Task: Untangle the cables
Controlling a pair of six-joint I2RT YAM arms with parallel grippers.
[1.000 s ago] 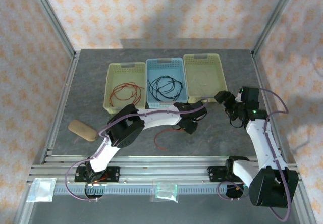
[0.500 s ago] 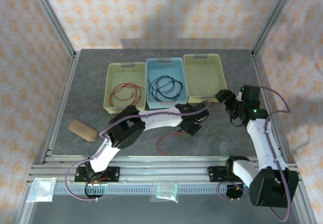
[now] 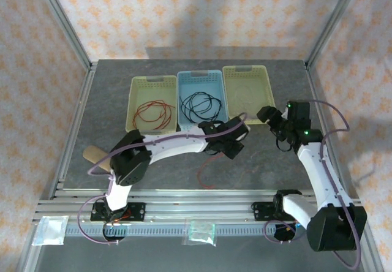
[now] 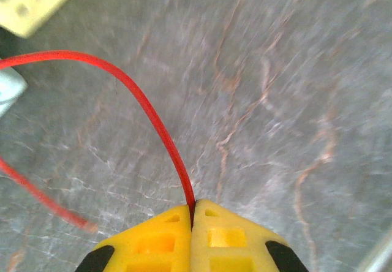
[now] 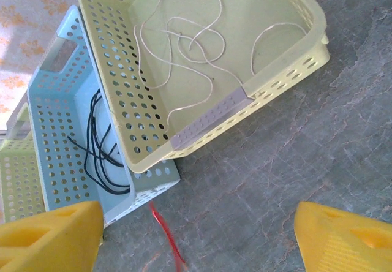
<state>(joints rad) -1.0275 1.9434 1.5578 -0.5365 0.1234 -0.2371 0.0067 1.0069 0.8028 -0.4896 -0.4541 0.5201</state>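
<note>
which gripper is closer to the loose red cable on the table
Left. The left gripper is shut on the red cable, pinching it. The right gripper stands open off to the side, by the right-hand yellow basket.

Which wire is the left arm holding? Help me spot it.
Find the blue basket in the middle of the far row. Just in front of it, a red wire trails from the left arm's shut jaws; it alone lies outside the baskets.

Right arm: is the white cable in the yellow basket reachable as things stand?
Probably yes. The right gripper hangs open just short of the near wall of the yellow basket, the white cable lies loose inside it, and nothing sits between them.
</note>
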